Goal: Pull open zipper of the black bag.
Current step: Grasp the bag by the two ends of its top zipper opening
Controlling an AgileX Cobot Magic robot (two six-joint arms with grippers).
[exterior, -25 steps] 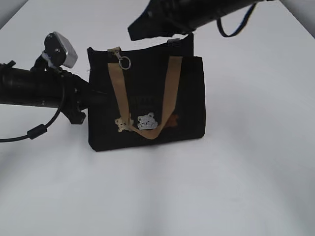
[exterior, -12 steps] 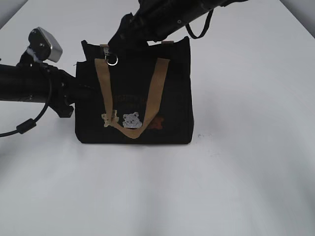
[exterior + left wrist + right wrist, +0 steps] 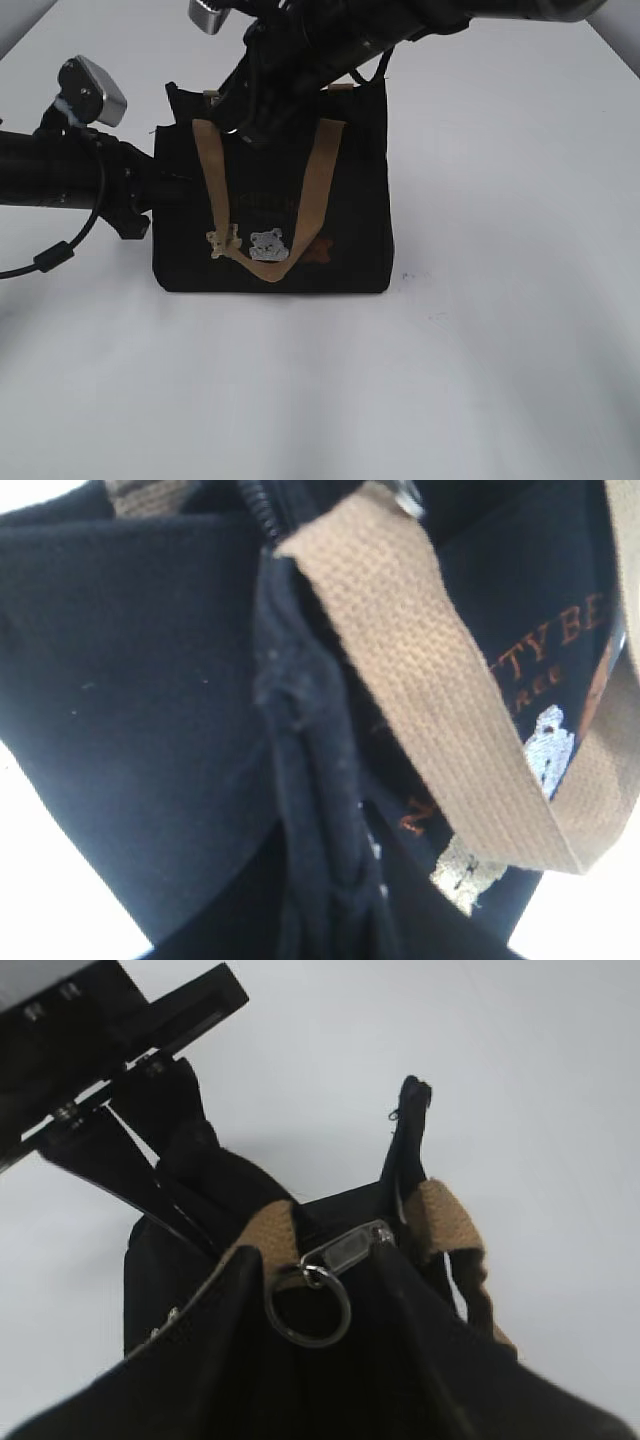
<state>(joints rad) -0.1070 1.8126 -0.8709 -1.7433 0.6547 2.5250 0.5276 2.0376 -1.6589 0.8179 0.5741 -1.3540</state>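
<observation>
I see the black bag (image 3: 330, 200) standing upright mid-table (image 3: 480, 380), bare white surface open in front of it and to its right, while its left edge is crowded by my left gripper (image 3: 170, 188), pinched narrow on the bag's side fabric. My right gripper (image 3: 240, 118) hangs over the bag's top left corner above the zipper (image 3: 345, 1250) pull and its silver ring (image 3: 308, 1310); it grips nothing yet. The right arm (image 3: 400, 25) hides the ring from outside, and the tan strap (image 3: 450, 700) covers part of the gold lettering (image 3: 540, 650).
</observation>
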